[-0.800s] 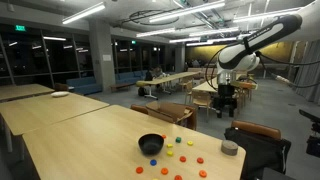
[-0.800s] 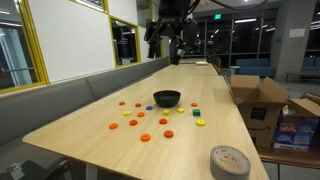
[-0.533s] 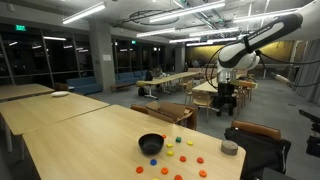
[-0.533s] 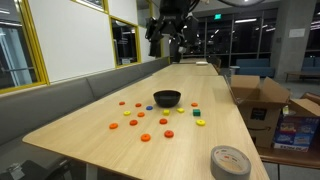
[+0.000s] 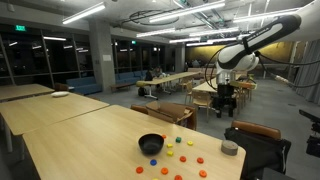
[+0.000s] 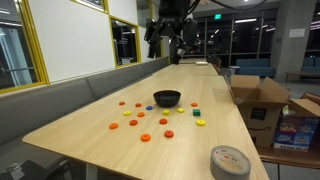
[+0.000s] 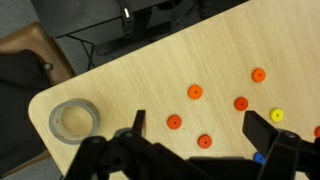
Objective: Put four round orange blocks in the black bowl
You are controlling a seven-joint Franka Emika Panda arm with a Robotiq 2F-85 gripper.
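Several round orange blocks lie scattered on the light wooden table, for example one in the wrist view point(image 7: 195, 92), one in an exterior view point(image 6: 146, 136) and one in an exterior view point(image 5: 201, 160). The black bowl point(image 6: 166, 98) point(image 5: 150, 144) stands upright among them and is out of the wrist view. My gripper point(image 7: 204, 130) point(image 6: 167, 38) point(image 5: 226, 103) hangs high above the table, open and empty, its fingers framing blocks far below.
A grey roll of tape point(image 7: 73, 120) point(image 6: 229, 161) point(image 5: 229, 148) lies near the table's corner. Small yellow point(image 7: 277, 115), blue and green pieces lie among the blocks. Cardboard boxes point(image 6: 262, 100) stand beside the table.
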